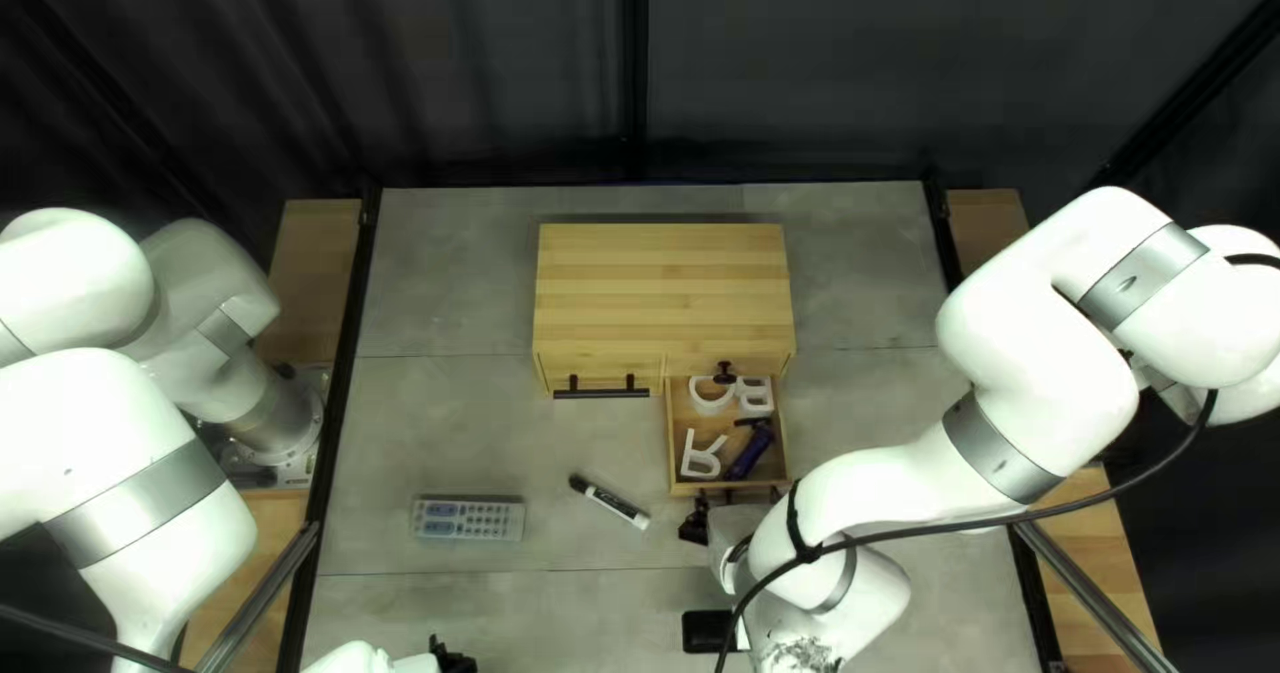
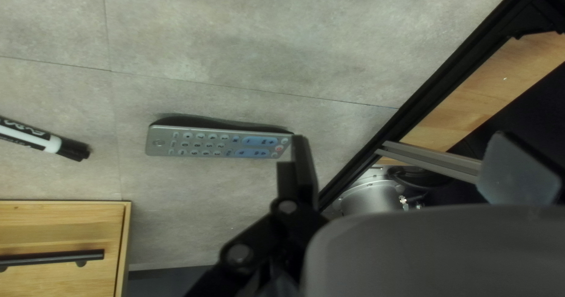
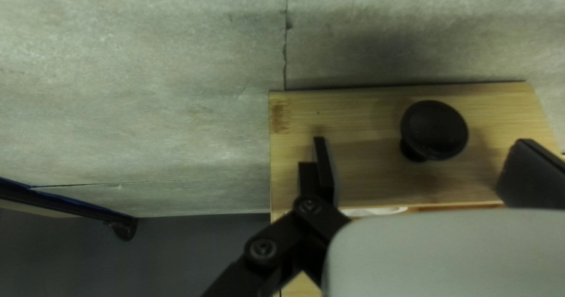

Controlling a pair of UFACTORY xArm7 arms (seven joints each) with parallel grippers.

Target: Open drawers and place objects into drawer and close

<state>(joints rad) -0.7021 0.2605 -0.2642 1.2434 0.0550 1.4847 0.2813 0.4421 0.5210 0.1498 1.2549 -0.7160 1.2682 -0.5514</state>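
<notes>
Your left gripper [image 1: 454, 660] is cut off by the near edge of the top left view; its own wrist view shows the fingers apart. The remote [image 1: 468, 518] lies on the left of the table [image 1: 400, 420], with rows of buttons bearing small marks. In the left wrist view its end appears right by one fingertip, though you can't tell whether they touch. To its right, the marker [image 1: 611, 501] has dark lettering on a white barrel; that wrist view cuts off its other end.

At the far side you have the wooden cabinet [image 1: 660, 286]. Its left drawer [image 1: 614, 370] is shut, with a bar handle [image 1: 600, 393]. The right drawer [image 1: 672, 446] stands open towards you, holding white letter-shaped pieces [image 1: 700, 454] and a dark blue item [image 1: 751, 452] too small to identify.

Your right gripper [image 1: 695, 524] is at the open drawer's near end, partly hidden by its arm. Its wrist view shows the fingers apart, with a round black knob [image 3: 434, 130] ahead, between their lines.
</notes>
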